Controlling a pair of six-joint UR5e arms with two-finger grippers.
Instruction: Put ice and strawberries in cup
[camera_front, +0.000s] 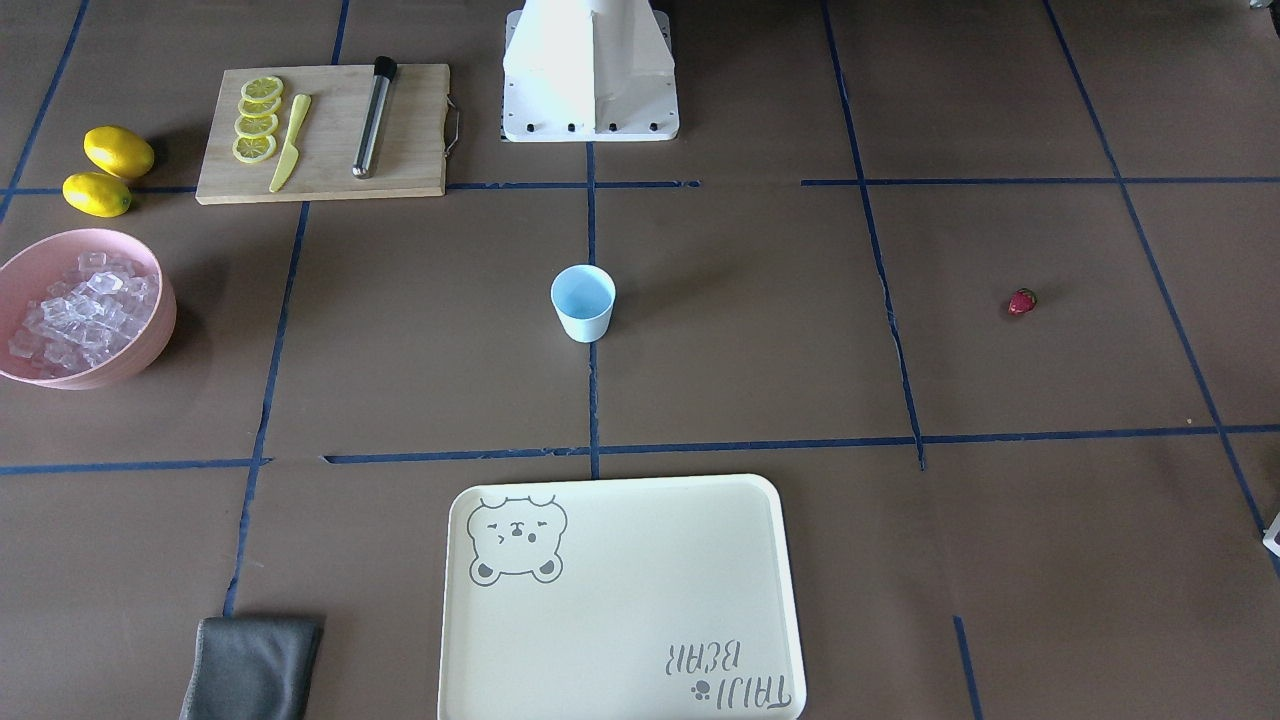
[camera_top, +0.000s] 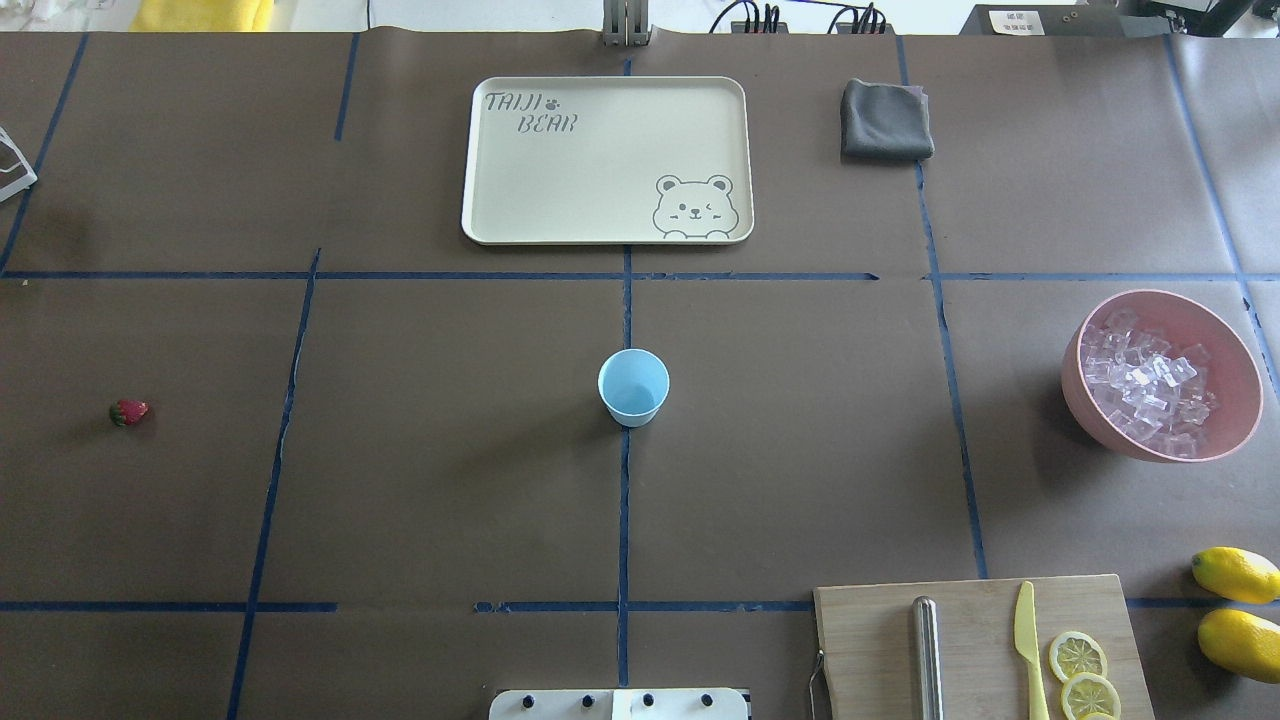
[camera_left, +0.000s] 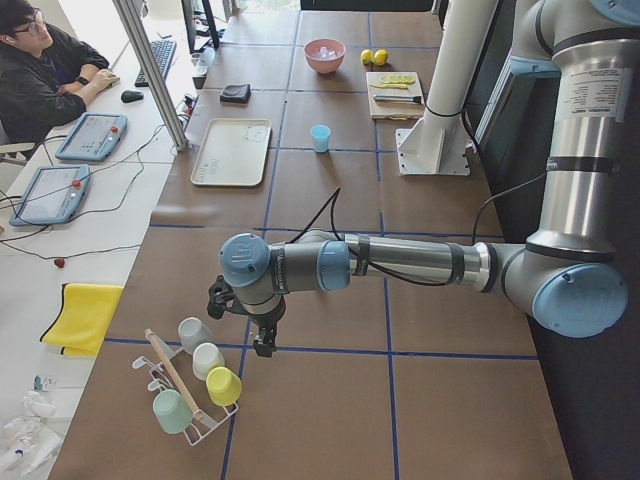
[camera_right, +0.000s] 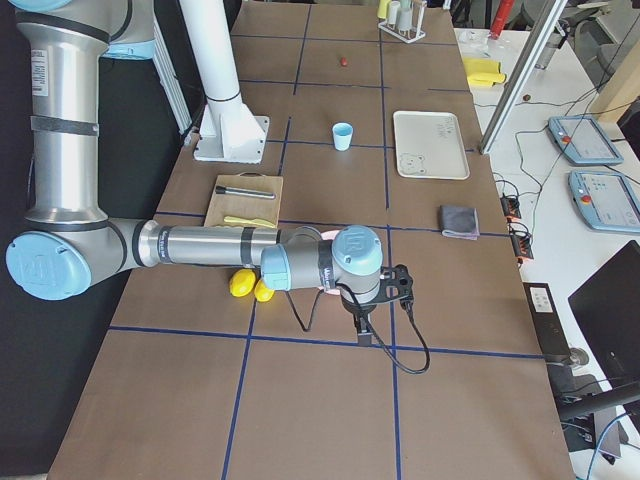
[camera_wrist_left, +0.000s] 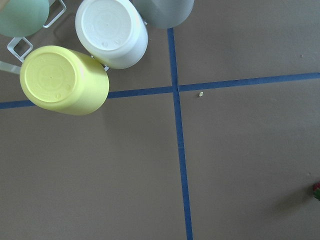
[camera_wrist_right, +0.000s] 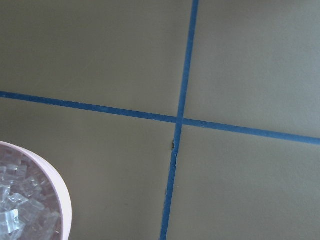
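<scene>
The light blue cup (camera_top: 633, 387) stands upright and empty at the table's middle, also seen in the front view (camera_front: 583, 303). One small red strawberry (camera_top: 128, 412) lies alone far on the robot's left (camera_front: 1021, 302). The ice (camera_top: 1145, 385) is piled in a pink bowl (camera_top: 1090, 415) on the robot's right. The left gripper (camera_left: 262, 345) hangs over the table's left end by a cup rack. The right gripper (camera_right: 365, 335) hangs past the bowl at the right end. Both show only in side views, so I cannot tell if they are open or shut.
A cream tray (camera_top: 480, 160) lies beyond the cup, with a grey cloth (camera_top: 885, 120) beside it. A cutting board (camera_top: 880, 640) holds lemon slices, a yellow knife and a metal rod. Two lemons (camera_top: 1238, 610) lie at its right. The cup rack (camera_left: 195, 385) holds several cups.
</scene>
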